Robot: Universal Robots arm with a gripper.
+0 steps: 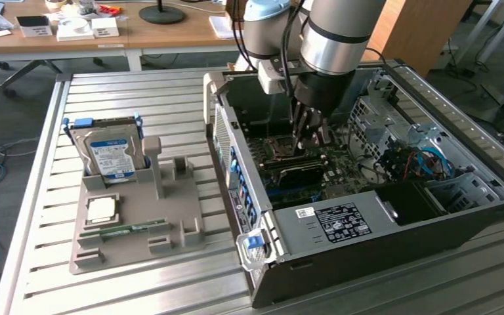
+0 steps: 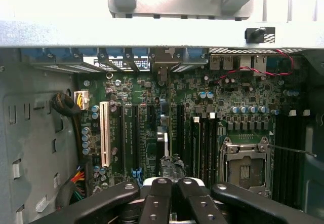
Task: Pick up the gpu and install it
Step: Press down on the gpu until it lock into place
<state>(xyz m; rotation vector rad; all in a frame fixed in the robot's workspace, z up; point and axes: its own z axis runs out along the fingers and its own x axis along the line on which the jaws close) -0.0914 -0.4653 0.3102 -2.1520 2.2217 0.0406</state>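
1. One gripper (image 1: 309, 141) is lowered inside the open computer case (image 1: 462, 216), its fingers (image 2: 162, 196) pinched together on the gpu (image 1: 298, 172)
2. The gpu is held edge-down over the motherboard (image 2: 223, 107) slots
3. A hard drive (image 1: 110, 154) is stood in the grey holder (image 1: 134, 230) outside the case

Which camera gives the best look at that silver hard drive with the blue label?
The exterior view. There the hard drive stands upright in the grey holder on the slatted table, label facing the camera. The wrist view looks into the computer case, at the motherboard.
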